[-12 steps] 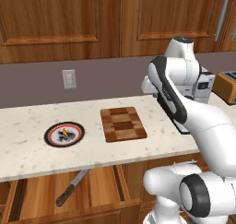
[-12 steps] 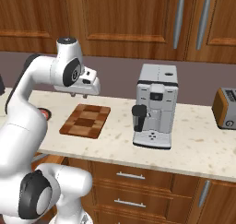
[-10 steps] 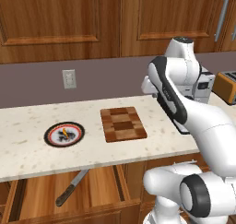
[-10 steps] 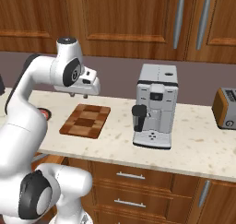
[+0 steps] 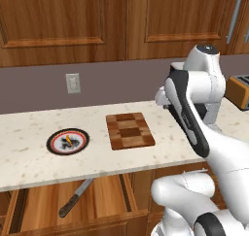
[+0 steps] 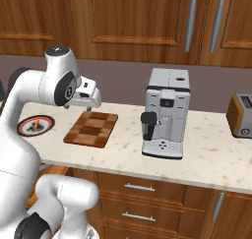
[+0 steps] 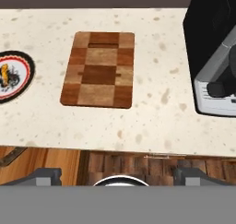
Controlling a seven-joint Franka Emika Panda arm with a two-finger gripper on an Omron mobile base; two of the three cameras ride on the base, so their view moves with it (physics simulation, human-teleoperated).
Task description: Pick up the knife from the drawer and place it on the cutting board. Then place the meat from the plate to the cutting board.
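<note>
You won't find any readable writing or brand here. Your gripper (image 7: 118, 174) hangs above the counter's (image 5: 29, 157) front edge with its jaws spread wide, holding nothing. The cutting board (image 7: 99, 69) lies ahead of the fingertips, slightly left. The plate (image 7: 13, 75), cut off at the hand view's left edge, carries the meat (image 5: 68, 141). The knife (image 5: 75, 198) rests in the open drawer (image 5: 44, 206) below and left, its blade tip hidden under the counter. A coffee machine (image 6: 165, 113) stands right.
</note>
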